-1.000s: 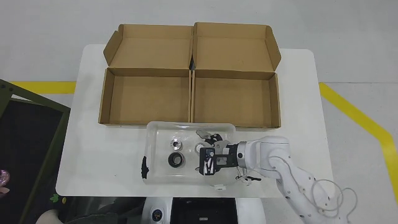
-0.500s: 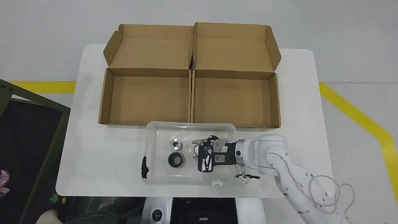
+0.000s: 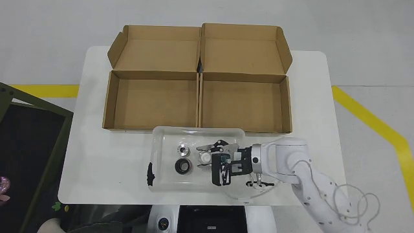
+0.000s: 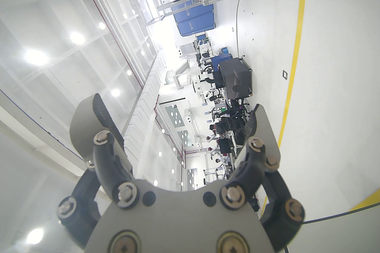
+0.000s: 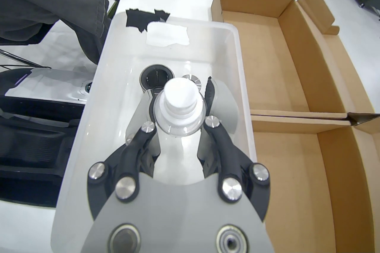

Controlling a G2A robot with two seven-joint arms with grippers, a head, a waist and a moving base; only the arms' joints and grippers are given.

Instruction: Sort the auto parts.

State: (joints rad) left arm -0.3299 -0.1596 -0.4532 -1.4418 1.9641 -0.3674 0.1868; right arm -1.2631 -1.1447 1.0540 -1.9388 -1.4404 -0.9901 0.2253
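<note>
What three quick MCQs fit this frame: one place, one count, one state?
1. Where does the black ring lie? A) in the clear bin B) on the floor C) on bare table
2. How many cardboard boxes stand open? A) one B) two C) four
3. State of the right pincer? A) open, empty B) shut on the white stepped part C) shut on the bin rim
Key: 1A, it lies on the bin floor; 2B, two sit side by side beyond the bin; 3B, it clamps the part's sides.
</note>
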